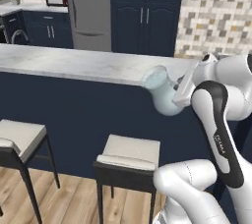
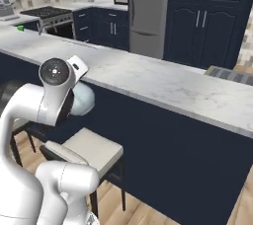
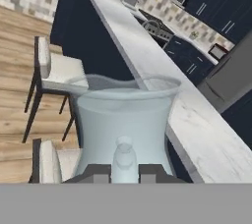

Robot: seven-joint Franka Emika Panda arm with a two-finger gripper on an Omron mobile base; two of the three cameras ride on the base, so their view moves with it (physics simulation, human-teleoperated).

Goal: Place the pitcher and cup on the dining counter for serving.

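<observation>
Pitcher [image 3: 123,120] clamped by its handle in my gripper [image 3: 124,171], beside the dining counter [image 1: 74,63], not yet set down; cup unplaced.

dining counter [image 1: 74,65]: light grey marble top, dark navy side
on it: small green cup [image 2: 20,28] near far end

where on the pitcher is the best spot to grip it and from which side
Grip the pitcher by its thin handle, coming from the side opposite the spout. The belly looks too wide and smooth for the fingers, while the handle is slim enough to pinch. The gripper sits just so now, its fingers either side of the handle, carrying the pitcher tilted in the air beside the dining counter.
</observation>
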